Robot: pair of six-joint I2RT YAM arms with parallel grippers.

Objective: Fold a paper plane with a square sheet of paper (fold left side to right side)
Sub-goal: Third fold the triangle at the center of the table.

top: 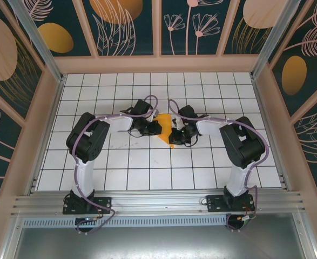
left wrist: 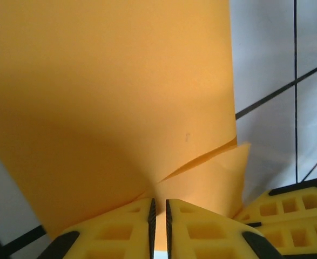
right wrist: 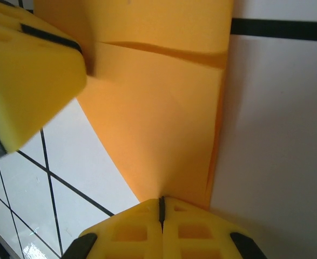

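The orange-yellow sheet of paper point(top: 166, 125), creased into overlapping layers, lies on the tiled table between the two grippers. My left gripper point(top: 156, 128) stands at its left edge. In the left wrist view its yellow jaws point(left wrist: 159, 204) are a narrow slit apart, and the paper point(left wrist: 109, 97) runs into the slit. My right gripper point(top: 176, 135) is at the paper's right, lower edge. Seen from the right wrist, that gripper point(right wrist: 161, 202) is shut tight on a corner of the paper point(right wrist: 158, 124). A folded flap point(left wrist: 223, 172) shows at the lower right.
The white tiled table point(top: 147, 162) with black grid lines lies under both arms. Patterned walls point(top: 131, 27) with pale frames enclose it at the back and sides. A finger of the left gripper point(right wrist: 28, 75) shows in the right wrist view, and one of the right gripper point(left wrist: 293, 210) in the left.
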